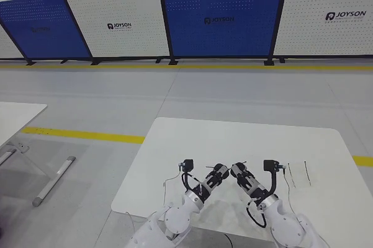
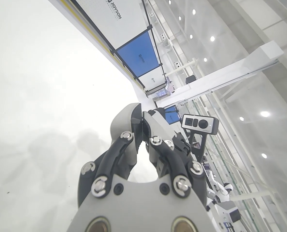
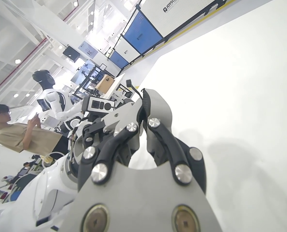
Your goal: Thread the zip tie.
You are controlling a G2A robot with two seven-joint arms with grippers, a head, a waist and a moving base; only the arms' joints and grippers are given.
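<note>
Right wrist view: zip tie (image 3: pixel 129 83) strap hidden within right gripper (image 3: pixel 143 95) jaws.

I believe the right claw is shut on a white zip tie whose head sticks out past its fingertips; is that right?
Not quite: the zip tie is black, not white, as the right wrist view shows. The right claw is indeed shut on it, with the head sticking out past the fingertips.
</note>
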